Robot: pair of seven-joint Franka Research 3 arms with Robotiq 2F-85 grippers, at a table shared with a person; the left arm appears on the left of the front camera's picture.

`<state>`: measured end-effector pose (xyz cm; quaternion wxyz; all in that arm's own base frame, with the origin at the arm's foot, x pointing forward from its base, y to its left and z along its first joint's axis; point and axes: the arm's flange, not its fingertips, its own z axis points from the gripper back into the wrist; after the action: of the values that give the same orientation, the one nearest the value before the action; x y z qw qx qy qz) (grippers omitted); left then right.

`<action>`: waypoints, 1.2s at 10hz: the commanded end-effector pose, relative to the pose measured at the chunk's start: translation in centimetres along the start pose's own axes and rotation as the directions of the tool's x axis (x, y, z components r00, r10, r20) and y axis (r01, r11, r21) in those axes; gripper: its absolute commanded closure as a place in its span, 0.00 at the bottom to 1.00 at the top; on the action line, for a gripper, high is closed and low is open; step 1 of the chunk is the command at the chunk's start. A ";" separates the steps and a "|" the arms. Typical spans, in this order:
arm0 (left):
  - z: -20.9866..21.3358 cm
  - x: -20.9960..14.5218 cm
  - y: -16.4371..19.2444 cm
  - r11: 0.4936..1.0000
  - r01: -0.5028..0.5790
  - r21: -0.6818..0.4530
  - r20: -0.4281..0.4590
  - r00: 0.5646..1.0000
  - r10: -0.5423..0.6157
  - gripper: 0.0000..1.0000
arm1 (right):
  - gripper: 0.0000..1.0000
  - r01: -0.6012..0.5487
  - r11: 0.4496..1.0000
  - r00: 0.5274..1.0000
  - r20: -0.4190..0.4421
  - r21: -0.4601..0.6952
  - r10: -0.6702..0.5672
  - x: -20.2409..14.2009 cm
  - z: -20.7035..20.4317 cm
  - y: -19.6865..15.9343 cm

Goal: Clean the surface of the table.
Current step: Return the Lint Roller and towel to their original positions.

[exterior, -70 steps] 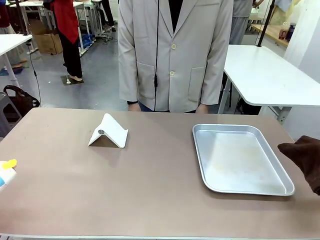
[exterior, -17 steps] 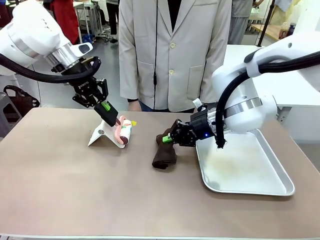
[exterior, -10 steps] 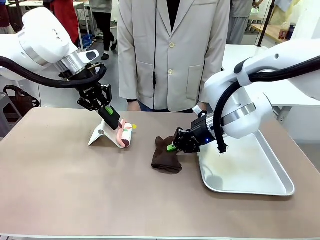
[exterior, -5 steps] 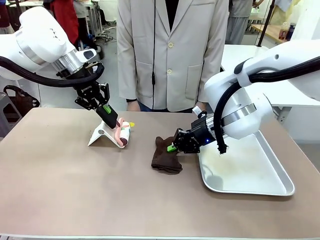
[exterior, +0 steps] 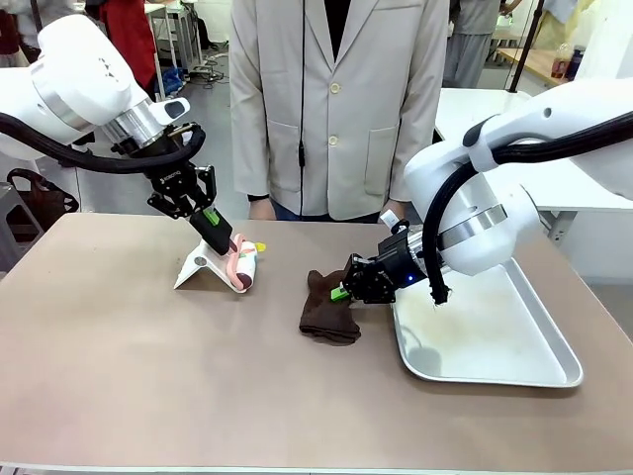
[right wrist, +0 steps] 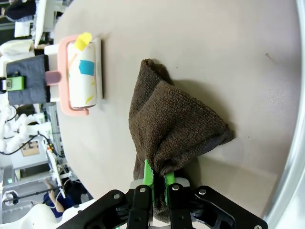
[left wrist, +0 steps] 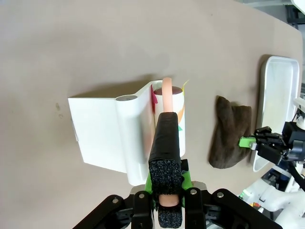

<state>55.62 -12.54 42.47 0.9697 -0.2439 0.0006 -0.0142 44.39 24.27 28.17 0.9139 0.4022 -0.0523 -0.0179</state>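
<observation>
The taupe-brown table (exterior: 178, 386) spans the front view. My left gripper (exterior: 220, 236) is shut on the black-covered handle of a lint roller (exterior: 246, 265), whose roll rests against a white folded stand (exterior: 205, 270). In the left wrist view the handle (left wrist: 167, 88) runs between my fingers (left wrist: 165, 143) to the roll (left wrist: 177, 110). My right gripper (exterior: 342, 291) is shut on a dark brown cloth (exterior: 327, 313) that lies bunched on the table beside the tray. In the right wrist view the cloth (right wrist: 176, 124) spreads out from my gripper (right wrist: 155, 180).
A silver metal tray (exterior: 524, 374) sits at the right, its rim (right wrist: 291, 162) close to the cloth. A person in a pale coat (exterior: 341, 99) stands at the far edge. The near half of the table is bare.
Since the earliest frame both arms have come in over the table with the roller and the cloth. Over the last second they have barely moved.
</observation>
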 end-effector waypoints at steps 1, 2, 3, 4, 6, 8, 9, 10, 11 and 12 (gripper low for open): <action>0.0 0.0 0.6 0.999 -0.036 0.021 0.014 0.999 0.036 0.78 | 0.90 0.000 1.000 1.000 -0.004 0.004 0.000 -0.2 0.1 0.1; -0.1 0.0 0.6 0.999 -0.039 0.025 0.008 0.999 0.039 0.78 | 0.90 0.000 1.000 1.000 0.000 0.000 0.000 0.0 0.0 0.0; -0.2 0.1 0.7 0.999 -0.042 0.025 0.007 0.999 0.042 0.29 | 0.66 0.010 1.000 1.000 -0.023 0.003 -0.010 -0.1 0.0 0.0; -0.2 0.1 0.9 0.999 -0.036 0.034 0.003 0.999 0.036 0.21 | 0.34 0.018 1.000 0.999 -0.032 0.003 -0.017 -0.1 0.1 0.0; 0.1 0.2 1.2 0.998 -0.044 0.047 0.009 0.999 0.044 0.00 | 0.00 0.030 1.000 0.999 -0.035 0.006 -0.030 0.0 0.1 -0.1; 0.6 0.2 1.4 0.998 -0.053 0.046 0.023 0.998 0.052 0.00 | 0.00 0.043 0.999 0.998 -0.037 0.011 -0.043 0.2 0.2 -0.4; 0.9 0.2 1.6 0.997 -0.059 0.050 0.030 0.998 0.058 0.00 | 0.00 0.046 0.999 0.998 -0.031 0.012 -0.046 0.2 0.5 -0.4; 1.4 0.1 1.8 0.997 -0.067 0.049 0.034 0.997 0.066 0.00 | 0.00 0.041 0.999 0.999 -0.023 0.018 -0.040 0.2 1.0 -0.2; 2.3 -0.2 2.1 0.997 -0.068 0.037 0.041 0.997 0.067 0.00 | 0.00 0.021 1.000 1.000 -0.011 0.020 -0.021 0.0 1.7 0.3; 3.3 -0.8 2.4 0.998 -0.062 0.009 0.048 0.997 0.062 0.00 | 0.00 -0.001 1.000 1.000 -0.022 0.029 0.002 -0.4 2.2 0.8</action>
<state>56.00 -9.54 43.42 0.9717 -0.2355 -0.0125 0.0141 44.59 23.72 29.05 0.9084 0.4147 -0.0493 -0.0190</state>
